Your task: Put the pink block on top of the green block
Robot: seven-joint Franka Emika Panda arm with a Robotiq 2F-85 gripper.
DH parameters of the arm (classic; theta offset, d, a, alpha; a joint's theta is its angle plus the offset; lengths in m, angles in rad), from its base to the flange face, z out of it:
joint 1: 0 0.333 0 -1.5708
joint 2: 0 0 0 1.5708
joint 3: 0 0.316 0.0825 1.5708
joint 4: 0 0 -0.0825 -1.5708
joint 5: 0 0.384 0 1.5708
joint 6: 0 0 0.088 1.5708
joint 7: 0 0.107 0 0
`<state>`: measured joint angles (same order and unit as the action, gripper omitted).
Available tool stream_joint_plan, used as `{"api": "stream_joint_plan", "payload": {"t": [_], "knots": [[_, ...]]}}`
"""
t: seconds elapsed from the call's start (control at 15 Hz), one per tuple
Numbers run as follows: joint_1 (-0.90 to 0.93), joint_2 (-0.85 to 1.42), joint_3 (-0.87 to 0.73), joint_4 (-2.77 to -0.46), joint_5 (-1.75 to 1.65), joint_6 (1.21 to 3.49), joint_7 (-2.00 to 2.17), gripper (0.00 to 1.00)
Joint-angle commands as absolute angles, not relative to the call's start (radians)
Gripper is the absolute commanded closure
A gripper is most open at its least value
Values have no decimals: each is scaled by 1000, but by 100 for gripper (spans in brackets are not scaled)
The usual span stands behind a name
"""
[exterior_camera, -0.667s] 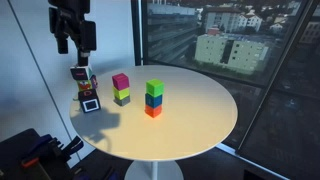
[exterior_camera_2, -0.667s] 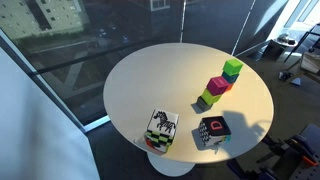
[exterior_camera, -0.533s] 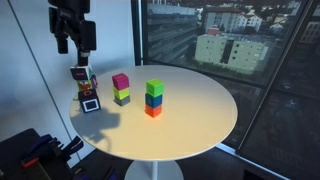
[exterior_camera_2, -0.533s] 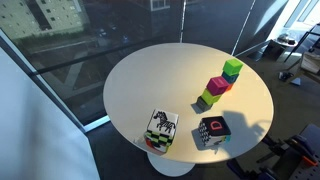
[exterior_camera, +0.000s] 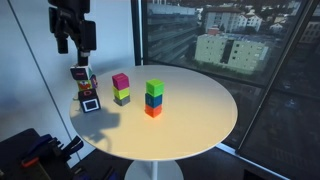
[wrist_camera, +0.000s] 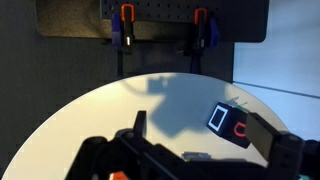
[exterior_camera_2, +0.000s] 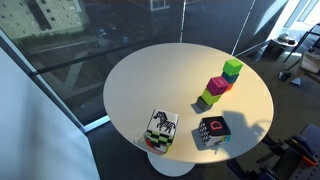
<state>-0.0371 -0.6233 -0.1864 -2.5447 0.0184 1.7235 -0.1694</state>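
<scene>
The pink block sits on a yellow-green cube left of the round white table's middle; it also shows in an exterior view. The green block tops a stack over a blue cube and an orange cube; it also shows in an exterior view. My gripper hangs open and empty high above the table's left edge, well apart from both blocks. In the wrist view my gripper has its fingers spread wide with nothing between them; the blocks are out of that view.
A black cube with a white square and a patterned cube stand near the table's edge below the gripper. Glass walls are near the table. A pegboard with clamps is beside it.
</scene>
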Motion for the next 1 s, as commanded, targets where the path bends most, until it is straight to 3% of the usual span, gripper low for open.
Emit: {"api": "stream_joint_plan", "payload": {"t": [0.0,0.93], "knots": [[-52,-619,-158,-2539,29,1749,-157,0],[-43,-492,-19,-2493,19,1998,51,0]]}}
